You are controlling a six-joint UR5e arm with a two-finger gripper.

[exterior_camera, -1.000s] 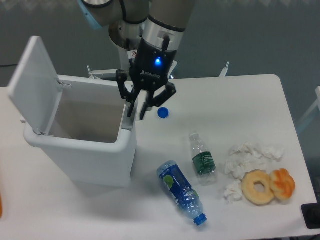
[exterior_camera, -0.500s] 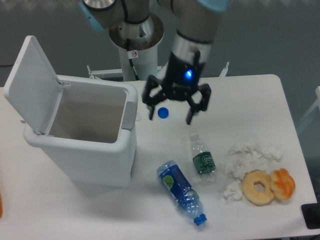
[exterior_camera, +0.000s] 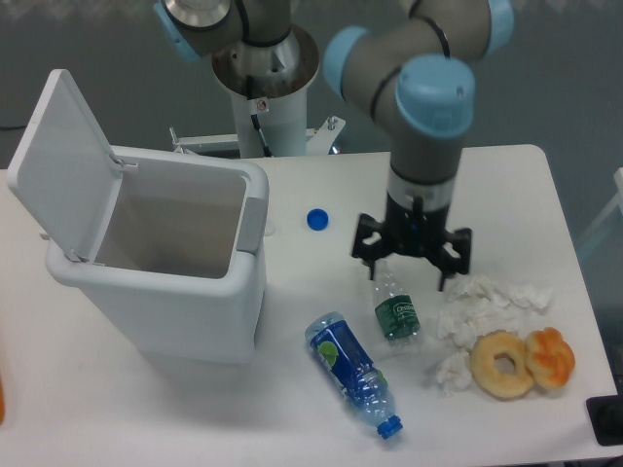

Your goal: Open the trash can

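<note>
Camera: 1 trash can (exterior_camera: 156, 282) lid up, 2 bottles (exterior_camera: 394, 304), tool (exterior_camera: 410, 263) spread open.

A large white trash can of smooth, faintly glossy moulded plastic (exterior_camera: 161, 311) stands on a matt white table (exterior_camera: 506, 185), its flat lid of the same plastic and a duller grey plastic tab at its rim. Two clear, shiny plastic bottles lie nearby, one with a green paper label (exterior_camera: 394, 304) and one with a glossy blue wrap (exterior_camera: 352, 371), beside crumpled, soft white tissue paper (exterior_camera: 479, 309). A pale glazed ring doughnut (exterior_camera: 503, 365) looks smooth, and the black gripper (exterior_camera: 411, 261) looks like matt metal or plastic.
</note>
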